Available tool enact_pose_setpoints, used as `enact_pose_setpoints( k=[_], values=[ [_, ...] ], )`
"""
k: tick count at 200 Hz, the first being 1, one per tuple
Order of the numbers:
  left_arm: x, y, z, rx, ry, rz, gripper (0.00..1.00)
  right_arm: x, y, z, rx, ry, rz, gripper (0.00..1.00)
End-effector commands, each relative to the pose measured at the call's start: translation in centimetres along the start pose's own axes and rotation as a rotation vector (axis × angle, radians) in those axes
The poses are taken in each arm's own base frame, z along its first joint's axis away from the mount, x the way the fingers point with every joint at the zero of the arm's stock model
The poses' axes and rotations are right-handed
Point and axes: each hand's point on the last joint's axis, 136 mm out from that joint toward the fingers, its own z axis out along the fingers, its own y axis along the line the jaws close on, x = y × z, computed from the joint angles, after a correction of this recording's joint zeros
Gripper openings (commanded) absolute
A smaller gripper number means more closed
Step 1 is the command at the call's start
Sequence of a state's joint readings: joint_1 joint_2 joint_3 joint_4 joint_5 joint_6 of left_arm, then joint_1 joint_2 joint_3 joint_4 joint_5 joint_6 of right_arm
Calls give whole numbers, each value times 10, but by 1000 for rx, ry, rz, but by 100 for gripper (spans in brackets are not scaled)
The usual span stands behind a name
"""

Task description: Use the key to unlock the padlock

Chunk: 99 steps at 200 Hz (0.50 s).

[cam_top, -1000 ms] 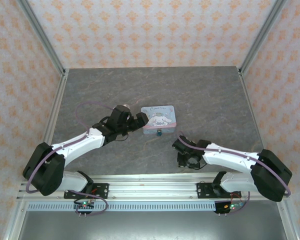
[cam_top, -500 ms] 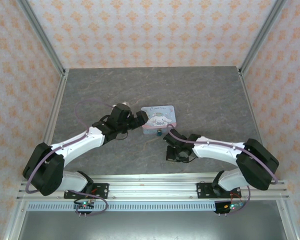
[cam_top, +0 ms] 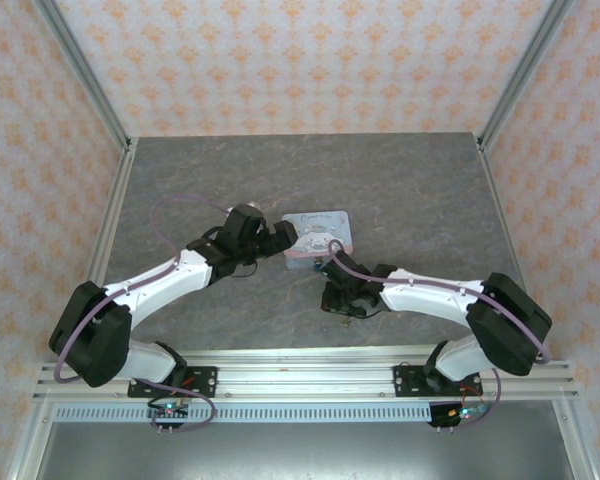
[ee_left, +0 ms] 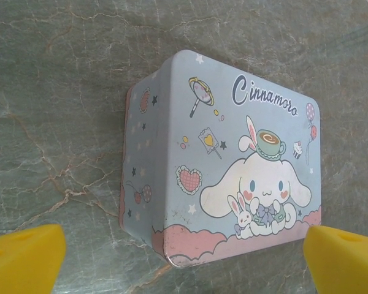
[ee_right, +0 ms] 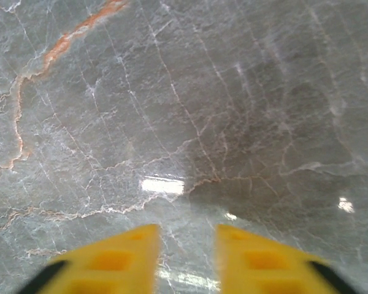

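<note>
- the bench [cam_top: 410, 190] is smooth, slick-looking stone. anything nudged on it could slide instead of staying put, so a sideways push on the lock may simply carry everything away.
- the tin [ee_left: 233, 153] sits flat with its lid up, between the two arms. it looks light, so i judge that a bump from either arm could turn it or push it off its spot, and the lock with it.
- the left hand [ee_left: 184, 257] is released, its fingers spread wide either side of the tin's near end and clasping nothing. if it closes off-centre, the tin could twist or squirt out.
- the right hand [ee_right: 187, 245] has its fingers only narrowly parted, with bare stone in the gap and nothing seen between them. if it comes down here, it would pinch at nothing.
- the padlock [cam_top: 324, 263] is too small to be sure of. a dark speck at the tin's near edge, just beside the right hand, may be it. the crowding arm could knock it.
- i cannot make out the key, so a blind reach could miss it.
</note>
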<state>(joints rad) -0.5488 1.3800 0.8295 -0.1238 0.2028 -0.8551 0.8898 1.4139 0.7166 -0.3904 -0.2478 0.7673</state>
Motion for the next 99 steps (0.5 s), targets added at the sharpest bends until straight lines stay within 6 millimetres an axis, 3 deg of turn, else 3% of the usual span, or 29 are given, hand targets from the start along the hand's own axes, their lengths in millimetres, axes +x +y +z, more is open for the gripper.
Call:
enact_pose_setpoints(
  k=[1,46,99],
  values=[
    [-3,1,-7,-12,-1,-7,100,5,-20,-17,60,-27,18,55],
    [-5,0,-7,-5,-14,-21,100,25,-54,-32,118,-7,48,61],
    [-2,0,-3,0,0,-26,100,18,-42,-29,54,-43,46,59]
  ],
)
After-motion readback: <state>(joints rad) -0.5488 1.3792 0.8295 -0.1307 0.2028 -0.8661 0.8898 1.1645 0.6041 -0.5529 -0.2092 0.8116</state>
